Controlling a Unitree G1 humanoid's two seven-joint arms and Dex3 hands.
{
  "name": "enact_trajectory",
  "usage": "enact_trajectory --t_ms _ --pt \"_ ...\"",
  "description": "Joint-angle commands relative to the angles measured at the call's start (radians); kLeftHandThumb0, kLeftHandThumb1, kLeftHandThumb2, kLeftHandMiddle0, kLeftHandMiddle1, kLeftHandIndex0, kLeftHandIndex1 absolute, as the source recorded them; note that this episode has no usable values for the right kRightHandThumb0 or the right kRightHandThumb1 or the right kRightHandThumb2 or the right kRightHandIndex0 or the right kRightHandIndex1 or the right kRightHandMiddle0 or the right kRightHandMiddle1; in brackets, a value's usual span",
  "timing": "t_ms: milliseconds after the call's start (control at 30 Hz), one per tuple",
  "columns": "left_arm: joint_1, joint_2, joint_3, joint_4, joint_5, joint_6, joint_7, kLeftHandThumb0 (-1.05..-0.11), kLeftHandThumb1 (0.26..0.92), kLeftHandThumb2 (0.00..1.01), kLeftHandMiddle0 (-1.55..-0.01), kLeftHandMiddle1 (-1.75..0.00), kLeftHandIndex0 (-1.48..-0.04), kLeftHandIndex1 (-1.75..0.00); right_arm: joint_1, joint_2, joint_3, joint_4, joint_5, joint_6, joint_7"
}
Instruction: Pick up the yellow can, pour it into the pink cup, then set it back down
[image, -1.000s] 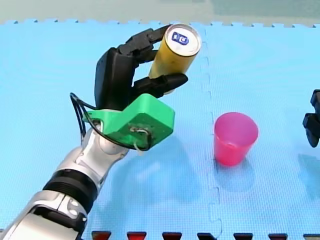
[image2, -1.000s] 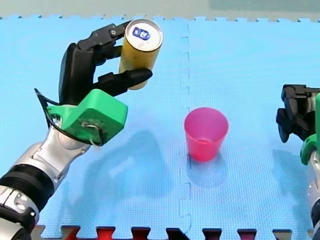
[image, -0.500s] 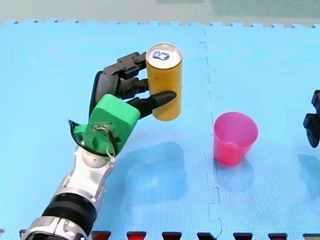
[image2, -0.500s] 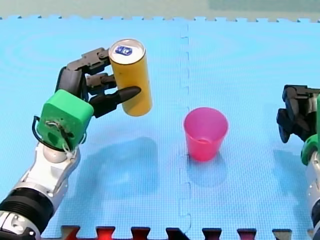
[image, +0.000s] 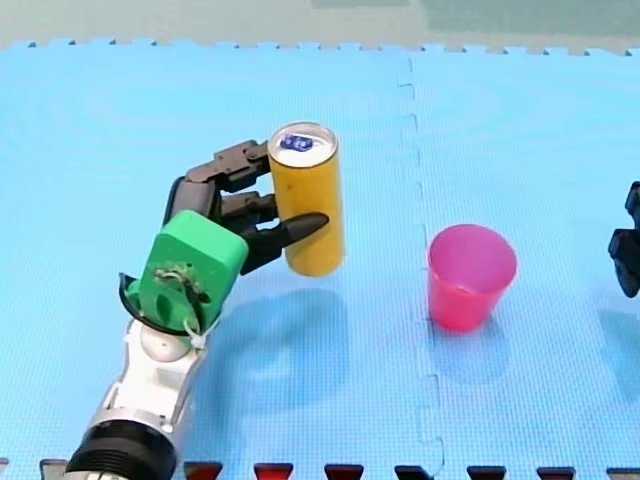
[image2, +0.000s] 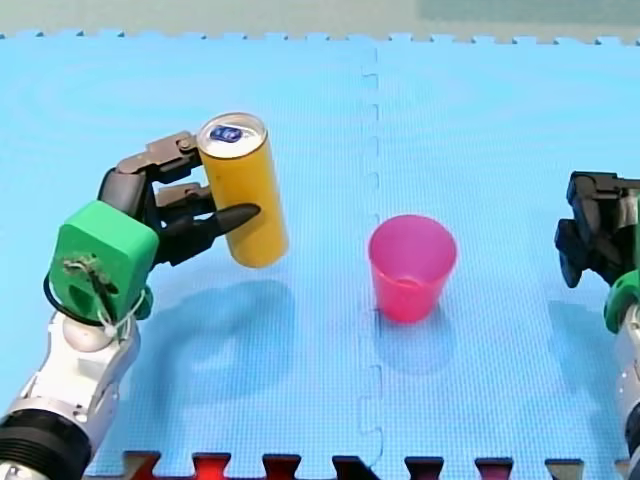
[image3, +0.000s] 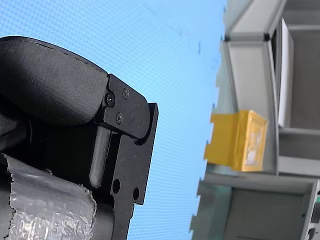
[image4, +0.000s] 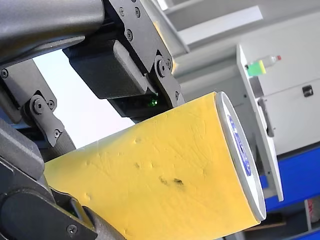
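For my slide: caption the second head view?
Left hand grips the near-upright can left of the cup; right hand at the mat's right edge.

The floor here is covered with a bright blue foam mat (image: 540, 130) of interlocking tiles, and a toothed seam (image: 411, 120) runs from the far side to the near side. Past its jagged far edge lies a strip of pale grey-green floor (image: 200, 20). Small red tabs (image2: 281, 467) line the near edge. Overhead light leaves soft shadows. Beyond the mat stand grey metal framing (image3: 250, 55), a yellow box (image3: 237, 140) and a pale cabinet (image4: 290, 65).
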Motion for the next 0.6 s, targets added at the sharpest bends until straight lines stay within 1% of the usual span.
enact_trajectory --t_ms 0,67,167,367,567 --pt "0.002 0.013 0.016 0.003 -0.010 -0.011 -0.003 -0.375 0.774 0.00 -1.35 -0.01 -1.22 0.00 0.002 -0.008 0.000 -0.003 -0.001 -0.002 -0.002" --pt "0.004 0.016 0.023 0.014 -0.010 -0.018 -0.004 -0.372 0.774 0.00 -1.35 -0.01 -1.22 0.00 0.002 -0.010 0.001 -0.003 -0.001 -0.002 -0.003" --pt "0.001 0.013 0.029 0.031 -0.010 -0.030 -0.006 -0.368 0.774 0.00 -1.35 -0.01 -1.21 0.00 0.003 -0.013 0.004 -0.003 -0.004 -0.005 -0.004" --pt "-0.010 -0.007 0.035 0.069 -0.011 -0.046 -0.010 -0.367 0.775 0.00 -1.35 0.00 -1.21 0.00 0.002 -0.018 0.006 -0.003 -0.005 -0.006 -0.004" --pt "-0.022 -0.021 0.039 0.104 -0.011 -0.036 -0.011 -0.365 0.776 0.00 -1.36 0.00 -1.21 0.00 0.002 -0.027 0.010 -0.004 -0.009 -0.012 -0.007"
